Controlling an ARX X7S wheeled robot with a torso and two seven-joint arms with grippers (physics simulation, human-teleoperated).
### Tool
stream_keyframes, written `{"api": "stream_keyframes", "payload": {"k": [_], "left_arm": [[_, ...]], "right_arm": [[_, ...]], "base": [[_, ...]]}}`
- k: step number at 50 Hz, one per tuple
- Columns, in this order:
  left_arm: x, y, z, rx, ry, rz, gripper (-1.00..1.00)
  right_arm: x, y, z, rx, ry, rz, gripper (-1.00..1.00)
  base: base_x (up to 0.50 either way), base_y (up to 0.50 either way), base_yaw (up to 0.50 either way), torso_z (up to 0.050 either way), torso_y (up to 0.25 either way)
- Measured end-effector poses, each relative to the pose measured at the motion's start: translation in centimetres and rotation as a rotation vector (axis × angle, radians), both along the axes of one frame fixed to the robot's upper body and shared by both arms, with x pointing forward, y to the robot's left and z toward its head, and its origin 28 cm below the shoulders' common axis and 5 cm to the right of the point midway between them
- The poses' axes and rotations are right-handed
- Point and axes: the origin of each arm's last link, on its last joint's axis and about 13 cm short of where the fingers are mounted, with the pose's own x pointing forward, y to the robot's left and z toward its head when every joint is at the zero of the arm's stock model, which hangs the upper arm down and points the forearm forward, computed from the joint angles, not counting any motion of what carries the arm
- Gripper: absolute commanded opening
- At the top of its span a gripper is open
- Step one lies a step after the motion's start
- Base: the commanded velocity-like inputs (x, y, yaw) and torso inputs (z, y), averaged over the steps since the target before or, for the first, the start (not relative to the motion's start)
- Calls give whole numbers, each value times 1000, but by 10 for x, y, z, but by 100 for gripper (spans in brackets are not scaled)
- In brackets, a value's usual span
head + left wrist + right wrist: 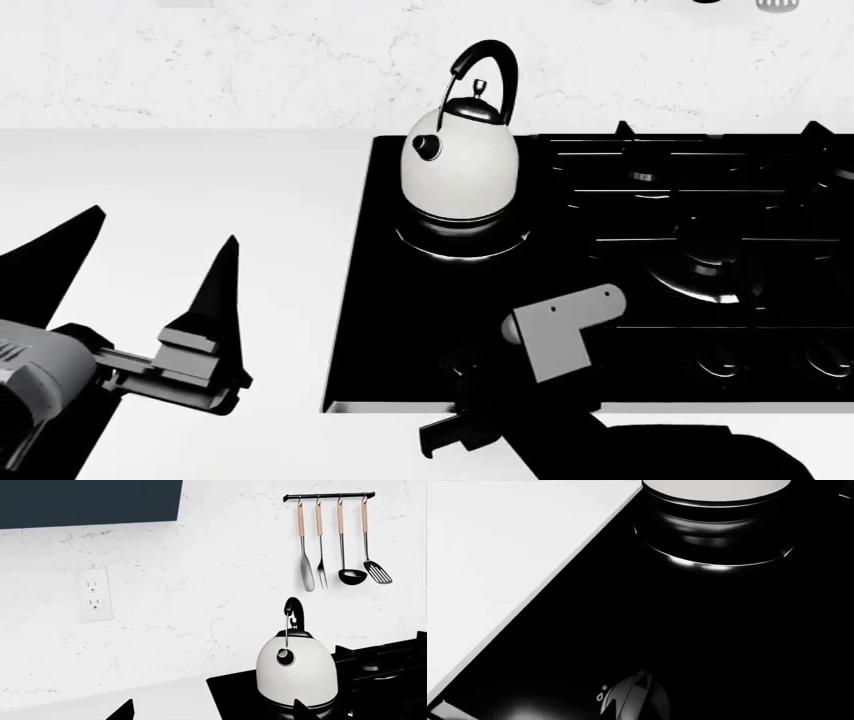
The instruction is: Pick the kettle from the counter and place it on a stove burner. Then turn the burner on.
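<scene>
The right gripper (461, 425) hangs low over the stove's front edge, near the knobs; I cannot tell how its jaws stand (dark on dark). It should settle squarely on the knob before twisting. The kettle (461, 160) sits on the burner (461, 238) behind. The left gripper (147, 270) waits spread wide, empty, left of the stove.

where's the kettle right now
In the head view the kettle stands upright on the stove burner at the cooktop's rear left corner, beside the counter.

Even, bright, shadowless render: the white tabletop (187, 190) blows out to near featureless, the black stove (427, 330) swallows detail, with crisp glints ringing the burner (714, 555).
</scene>
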Motion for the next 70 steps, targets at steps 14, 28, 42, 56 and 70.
{"api": "stream_keyframes", "payload": {"k": [14, 28, 42, 56, 70], "left_arm": [[1, 1, -1, -8, 2, 6, 100], [2, 0, -1, -6, 4, 4, 100], [2, 0, 0, -4, 3, 2, 100], [3, 0, -1, -8, 5, 2, 100], [4, -1, -3, -14, 7, 1, 100]], "right_arm": [[0, -4, -3, -53, -36, 38, -100], [5, -13, -6, -69, -61, 94, -100], [10, -21, -6, -15, -30, 117, -100], [14, -29, -6, -23, -30, 162, -100], [18, -35, -3, -96, -61, 223, -100]], "base": [[1, 0, 0, 0, 0], [4, 0, 0, 0, 0], [3, -1, -1, 0, 0], [2, -3, -4, 0, 0], [1, -4, -7, 0, 0]]}}
